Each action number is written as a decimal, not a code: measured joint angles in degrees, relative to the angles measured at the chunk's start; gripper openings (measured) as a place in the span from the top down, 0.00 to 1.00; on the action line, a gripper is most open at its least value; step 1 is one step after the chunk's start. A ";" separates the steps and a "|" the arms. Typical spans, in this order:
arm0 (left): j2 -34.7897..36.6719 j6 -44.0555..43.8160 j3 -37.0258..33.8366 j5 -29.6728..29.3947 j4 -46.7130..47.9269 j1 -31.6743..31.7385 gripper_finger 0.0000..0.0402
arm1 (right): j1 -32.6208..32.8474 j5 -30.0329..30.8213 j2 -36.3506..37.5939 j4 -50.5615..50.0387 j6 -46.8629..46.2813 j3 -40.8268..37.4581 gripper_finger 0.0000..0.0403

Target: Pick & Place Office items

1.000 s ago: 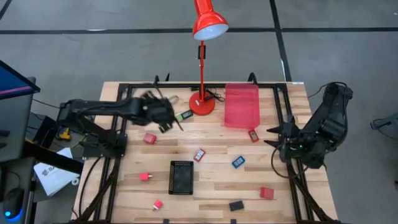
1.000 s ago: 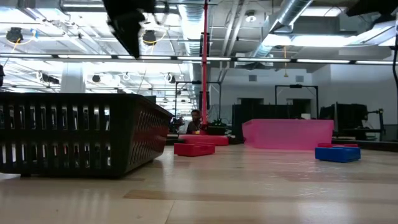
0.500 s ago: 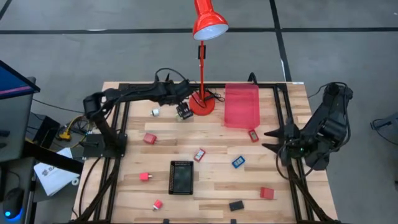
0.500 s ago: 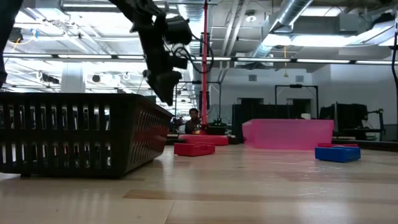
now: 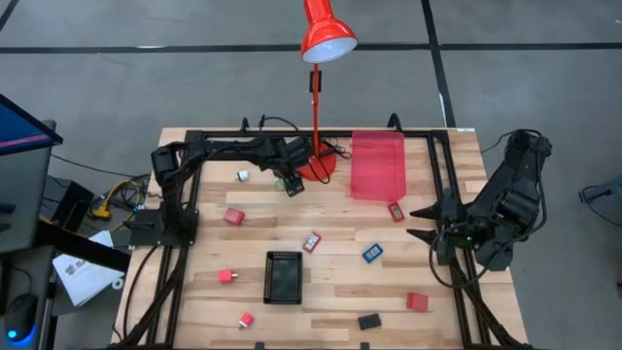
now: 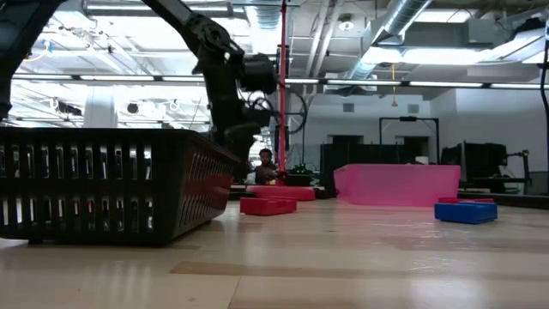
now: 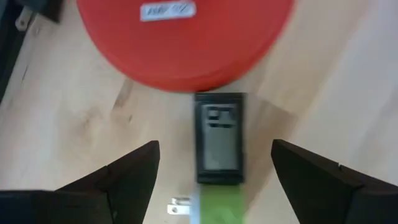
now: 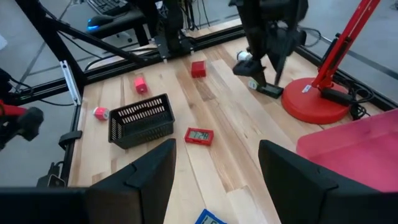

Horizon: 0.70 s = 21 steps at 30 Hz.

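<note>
From the black basket (image 5: pixel 283 276) near the front, loose office items lie scattered around it: a red block (image 5: pixel 225 276) to its left, a blue piece (image 5: pixel 372 253) to its right. Farther back, the left gripper (image 5: pixel 289 181) hovers over a black-and-green item (image 7: pixel 219 146) lying flat against the red lamp base (image 7: pixel 185 38), fingers (image 7: pixel 127 173) spread wide apart, touching nothing. The right gripper (image 5: pixel 420 223), right of the basket, stands open and empty.

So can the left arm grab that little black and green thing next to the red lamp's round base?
Probably yes: the left gripper hangs open straddling the black-and-green item, though the lamp base crowds it.
</note>
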<state>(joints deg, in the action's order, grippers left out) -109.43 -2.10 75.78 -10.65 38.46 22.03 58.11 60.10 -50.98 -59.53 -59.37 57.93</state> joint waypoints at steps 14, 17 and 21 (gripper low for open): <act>-0.50 -1.35 -0.31 6.20 -3.09 4.76 0.17 | 1.57 -0.17 -3.14 0.98 -0.16 0.01 0.45; -0.50 -0.88 -0.45 6.84 -3.06 5.06 0.17 | 1.61 -0.26 -4.18 2.35 -0.09 0.02 0.45; -1.16 0.59 -0.58 8.67 -2.07 4.93 0.17 | 2.89 -0.17 -4.68 3.67 -0.17 0.02 0.45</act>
<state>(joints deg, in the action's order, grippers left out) -110.58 -1.51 75.20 -1.98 36.39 26.96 61.00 59.92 -55.66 -55.86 -59.55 57.95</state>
